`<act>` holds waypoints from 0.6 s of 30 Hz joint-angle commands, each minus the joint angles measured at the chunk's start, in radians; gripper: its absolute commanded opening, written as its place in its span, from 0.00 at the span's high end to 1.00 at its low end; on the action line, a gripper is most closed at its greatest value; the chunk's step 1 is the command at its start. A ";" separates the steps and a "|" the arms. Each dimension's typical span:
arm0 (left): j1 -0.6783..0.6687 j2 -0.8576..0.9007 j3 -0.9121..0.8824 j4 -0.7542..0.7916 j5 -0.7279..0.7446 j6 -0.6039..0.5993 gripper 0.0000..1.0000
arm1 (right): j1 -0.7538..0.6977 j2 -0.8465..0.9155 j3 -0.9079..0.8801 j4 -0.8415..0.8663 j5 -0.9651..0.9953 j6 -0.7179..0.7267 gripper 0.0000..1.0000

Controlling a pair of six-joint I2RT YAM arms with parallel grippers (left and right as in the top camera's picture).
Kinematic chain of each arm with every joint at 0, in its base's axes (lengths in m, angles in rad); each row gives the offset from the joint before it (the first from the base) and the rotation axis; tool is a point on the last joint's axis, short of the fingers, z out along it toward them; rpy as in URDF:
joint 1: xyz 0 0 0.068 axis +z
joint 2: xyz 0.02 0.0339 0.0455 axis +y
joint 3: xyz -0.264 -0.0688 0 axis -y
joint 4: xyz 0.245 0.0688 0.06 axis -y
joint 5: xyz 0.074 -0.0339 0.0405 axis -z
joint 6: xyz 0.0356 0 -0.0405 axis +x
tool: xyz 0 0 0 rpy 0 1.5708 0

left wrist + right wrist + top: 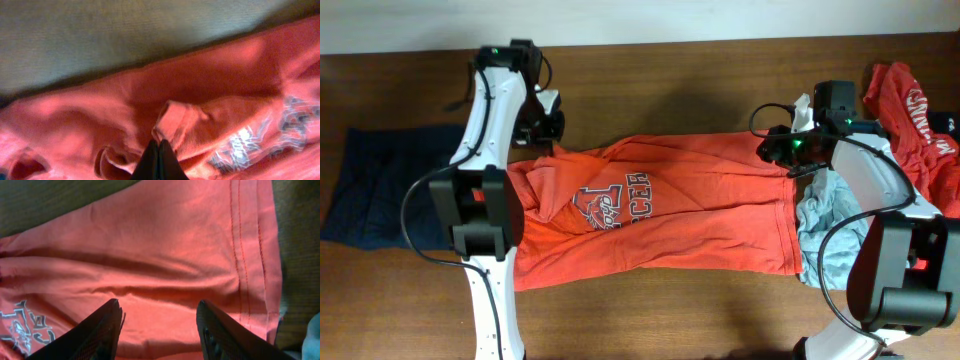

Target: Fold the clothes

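Pinching a raised fold of the orange shirt, spread flat below, with left gripper clamped tight. Hovering right gripper half open, empty, above hem end. Likely light, limp; best grabbed by edges.

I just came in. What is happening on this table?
Two robot arms are working on an orange-red T-shirt spread on the wooden table. The left arm has its jaws shut on a pinch of cloth near the shirt's collar end. The right arm holds its jaws open over the hem end. A navy garment, a pale grey-blue one and a red tee lie aside.
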 commanded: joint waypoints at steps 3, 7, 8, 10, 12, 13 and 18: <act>-0.040 -0.004 0.127 -0.137 0.052 0.008 1.00 | -0.006 0.008 0.013 0.003 0.009 -0.007 0.48; -0.078 -0.004 0.122 -0.150 0.127 0.007 0.99 | -0.006 0.008 0.013 0.004 0.010 -0.007 0.48; -0.091 -0.004 0.122 -0.150 0.143 0.008 0.99 | -0.006 0.008 0.013 0.003 0.010 -0.007 0.48; -0.115 -0.004 0.122 -0.150 0.144 0.007 0.99 | -0.006 0.008 0.013 0.003 0.010 -0.007 0.48; -0.145 -0.004 0.122 -0.150 0.144 0.005 0.90 | -0.006 0.008 0.013 0.003 0.013 -0.007 0.48; -0.153 -0.004 0.122 -0.150 0.144 0.005 0.87 | -0.006 0.008 0.013 0.003 0.013 -0.008 0.48; -0.192 -0.004 0.122 -0.151 0.143 0.005 0.75 | -0.006 0.008 0.013 0.003 0.013 -0.007 0.48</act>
